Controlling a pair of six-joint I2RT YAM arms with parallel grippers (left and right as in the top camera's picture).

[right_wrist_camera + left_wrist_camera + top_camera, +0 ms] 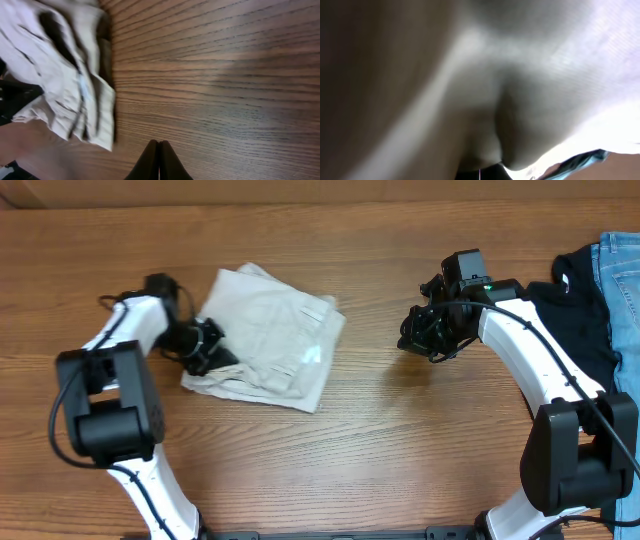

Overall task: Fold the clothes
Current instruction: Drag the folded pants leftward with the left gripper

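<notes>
Two grippers: right gripper closed, empty; left gripper unclear; one pair shorts.

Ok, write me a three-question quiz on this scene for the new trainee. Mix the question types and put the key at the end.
1. True or false: the right pincer is shut and sits over bare table, apart from the beige shorts.
2. What lies at the table's right edge? A) a black garment and blue jeans; B) a red towel; C) white socks.
3. Fill in: in the overhead view, the left pincer is at the shorts' ____ edge.

Key: 1 true; 2 A; 3 left.
</notes>
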